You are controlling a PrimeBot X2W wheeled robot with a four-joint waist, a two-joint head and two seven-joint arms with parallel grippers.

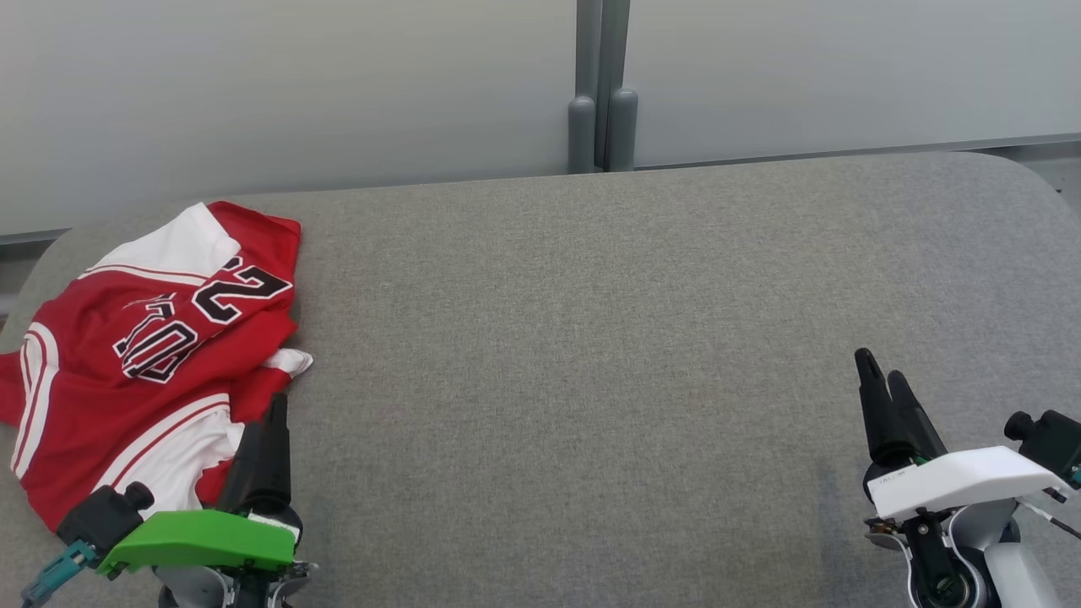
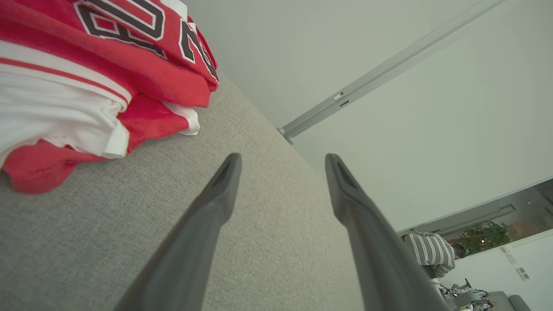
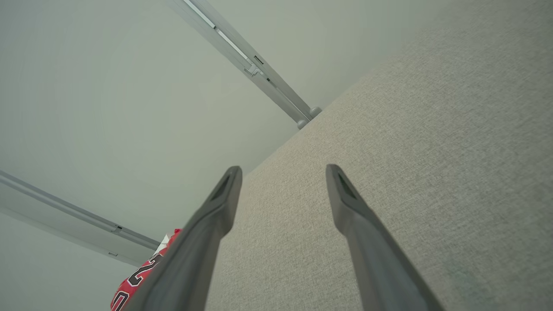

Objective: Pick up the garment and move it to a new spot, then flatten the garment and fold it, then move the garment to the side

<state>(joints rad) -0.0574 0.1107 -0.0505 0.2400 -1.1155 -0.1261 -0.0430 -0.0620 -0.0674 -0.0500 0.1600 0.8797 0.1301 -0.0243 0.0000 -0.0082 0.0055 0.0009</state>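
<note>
The crumpled red-and-white garment (image 1: 152, 338) lies at the left of the head view on the grey padded surface (image 1: 591, 355), its length running from lower left to upper right. The left gripper (image 1: 272, 415), fingers spread and empty, sits just beside its lower right edge and is clearly the nearer. The right gripper (image 1: 882, 367), also spread and empty, stands well apart at lower right.

Grey fabric tbl (image 1: 591, 338), pale wall panels (image 1: 296, 84) behind.
</note>
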